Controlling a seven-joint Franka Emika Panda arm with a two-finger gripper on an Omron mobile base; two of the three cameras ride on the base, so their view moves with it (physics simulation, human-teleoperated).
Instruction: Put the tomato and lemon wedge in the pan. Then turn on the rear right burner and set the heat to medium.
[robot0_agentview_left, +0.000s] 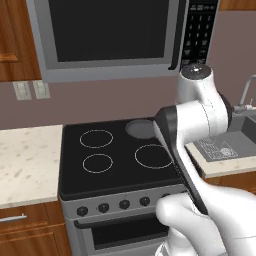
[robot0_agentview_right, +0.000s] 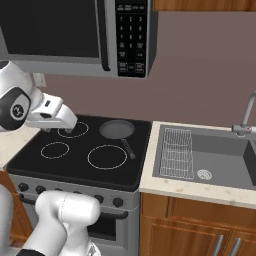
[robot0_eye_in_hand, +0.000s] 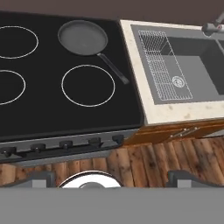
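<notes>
The pan (robot0_eye_in_hand: 83, 37) sits on the cooktop's (robot0_eye_in_hand: 43, 113) rear right burner, beside the sink (robot0_eye_in_hand: 192, 61), handle toward the front. The gripper (robot0_eye_in_hand: 109, 177) hangs above, jaws wide apart, holding nothing.

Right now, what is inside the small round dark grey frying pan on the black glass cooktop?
Nothing shows inside the small round dark grey frying pan: its bare bowl is in plain sight in the hand view. The pan hides the zone of the black glass cooktop beneath it.
</notes>
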